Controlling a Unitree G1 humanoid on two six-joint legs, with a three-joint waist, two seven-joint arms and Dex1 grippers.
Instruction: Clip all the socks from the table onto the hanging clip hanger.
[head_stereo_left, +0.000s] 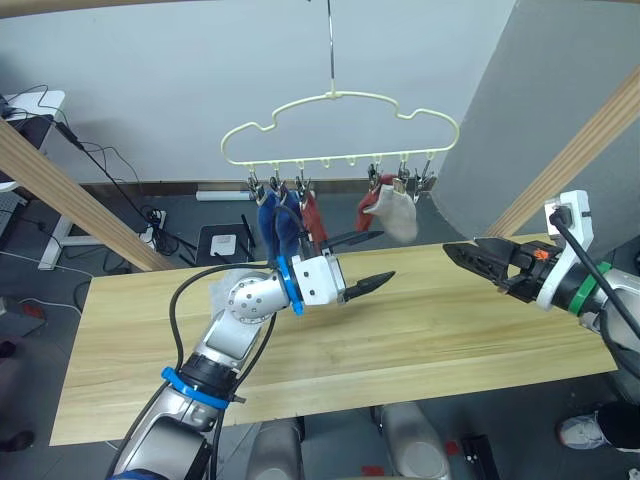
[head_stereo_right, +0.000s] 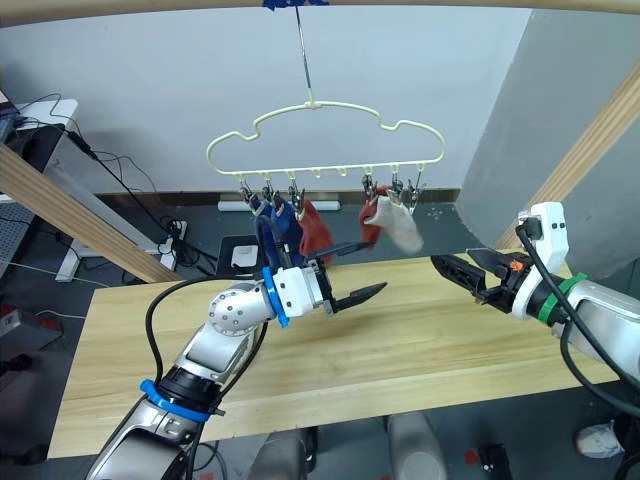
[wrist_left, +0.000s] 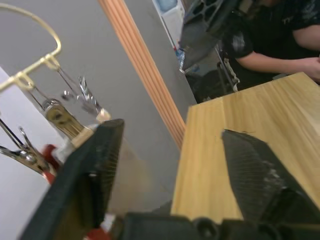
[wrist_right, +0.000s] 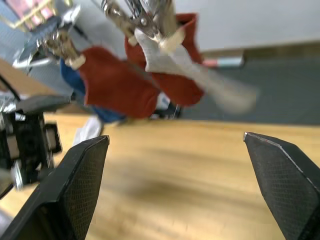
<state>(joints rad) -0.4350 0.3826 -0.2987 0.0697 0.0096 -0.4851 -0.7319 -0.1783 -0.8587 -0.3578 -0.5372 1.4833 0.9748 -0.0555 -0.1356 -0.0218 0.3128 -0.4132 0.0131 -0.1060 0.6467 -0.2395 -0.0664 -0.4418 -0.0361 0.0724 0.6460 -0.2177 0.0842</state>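
A: Status of grippers?
B: Left gripper (head_stereo_left: 366, 263) at frame centre and right gripper (head_stereo_left: 470, 255) at right are both spread open, holding nothing.
A: Table (head_stereo_left: 420, 340)?
B: One grey sock (head_stereo_left: 222, 282) lies behind the left arm.
A: Hanger (head_stereo_left: 340, 128), upper centre?
B: Blue (head_stereo_left: 272, 226), red (head_stereo_left: 312, 212) and grey (head_stereo_left: 397, 213) socks hang clipped. Judged nearly complete.

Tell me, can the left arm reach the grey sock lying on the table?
Probably yes. The grey sock lies uncovered on the table beside the left arm, and the left end effector is open and empty. It points away, though, so the arm must turn back.
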